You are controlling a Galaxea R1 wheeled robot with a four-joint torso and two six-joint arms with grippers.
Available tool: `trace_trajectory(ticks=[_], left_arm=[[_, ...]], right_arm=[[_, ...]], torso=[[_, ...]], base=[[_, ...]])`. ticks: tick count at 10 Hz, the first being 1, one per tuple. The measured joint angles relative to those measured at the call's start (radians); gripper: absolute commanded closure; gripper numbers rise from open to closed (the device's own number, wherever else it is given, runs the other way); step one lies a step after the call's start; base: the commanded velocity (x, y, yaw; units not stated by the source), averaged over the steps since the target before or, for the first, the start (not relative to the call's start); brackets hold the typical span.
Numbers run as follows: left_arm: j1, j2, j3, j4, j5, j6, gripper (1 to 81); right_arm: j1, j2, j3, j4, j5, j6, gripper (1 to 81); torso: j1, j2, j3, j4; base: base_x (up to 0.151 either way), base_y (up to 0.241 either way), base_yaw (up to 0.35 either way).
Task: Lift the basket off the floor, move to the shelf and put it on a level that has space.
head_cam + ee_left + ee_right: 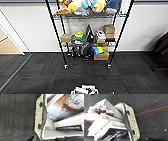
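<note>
We see the shelf against the white wall, its upper part cut off at the head view's top edge above the tier of plush toys, with cardboard boxes and small items too blurred to identify on the lower tiers. The basket sits on the dark carpet in front of the shelf, cropped at the bottom edge. It is packed with books whose cover and spine lettering we cannot read, a dark handle shows at each end, and we cannot tell the state of either tool.
</note>
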Motion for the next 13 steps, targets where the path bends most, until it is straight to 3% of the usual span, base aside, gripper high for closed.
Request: trace_trajectory(ticks=[2,5,13], left_arm=[[0.0,0.007,-0.002,0.0,0.0,0.0,1.0],[0.001,0.011,-0.003,0.0,0.0,0.0,1.0],[-0.058,0.023,-0.024,0.0,0.0,-0.001,1.0]], right_arm=[[0.0,0.047,-0.042,0.0,-0.019,0.0,1.0],[0.0,0.037,-0.042,-0.001,-0.027,0.0,1.0],[0.05,0.079,-0.081,-0.001,-0.068,-0.005,1.0]], torso=[[0.031,-0.048,-0.018,0.0],[0.087,-0.136,-0.099,0.0],[0.099,-0.153,-0.114,0.0]], base=[[0.0,0.0,0.0],[0.0,0.0,0.0],[0.0,0.0,0.0]])
